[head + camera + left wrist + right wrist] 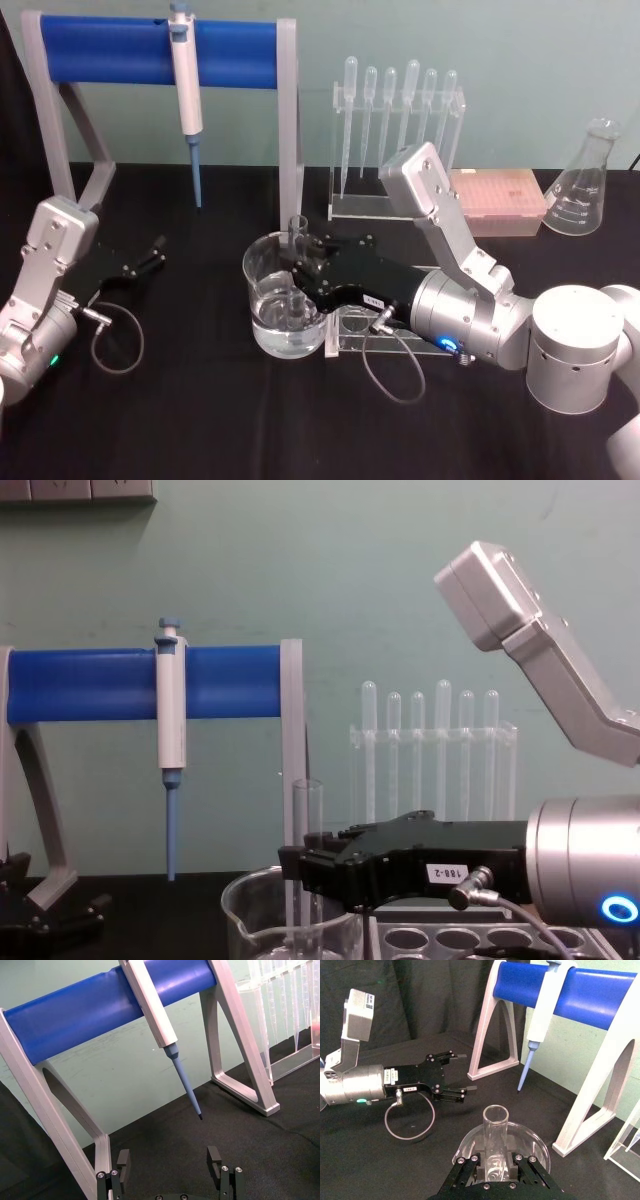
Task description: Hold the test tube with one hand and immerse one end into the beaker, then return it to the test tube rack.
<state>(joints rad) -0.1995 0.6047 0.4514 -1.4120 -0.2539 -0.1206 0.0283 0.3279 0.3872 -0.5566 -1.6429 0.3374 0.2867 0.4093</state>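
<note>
1. Test tube (pixel 297 262) upright, lower end dipped inside the beaker (pixel 262 290), open rim standing above the beaker's lip.
2. Right end effector (pixel 300 268) clamped on the test tube from the side, flat black fingers (pixel 470 1170) pressed against the glass on both sides, reaching in over the beaker's right rim.
3. Beaker on the black worktop (pixel 200 420) at centre, clear liquid pooled in its bottom, touching the clear tube rack (pixel 375 340) just right of it.
4. Left end effector (pixel 155 252) parked low at the worktop's left, fingers spread apart and gripping nothing, well apart from the beaker.
5. Blue-barred stand (pixel 150 50) behind, with a pipettor (pixel 186 80) hanging tip down; rack of plastic pipettes (pixel 400 120), a pink tip box (pixel 500 200) and a conical flask (pixel 585 185) along the back right.
</note>
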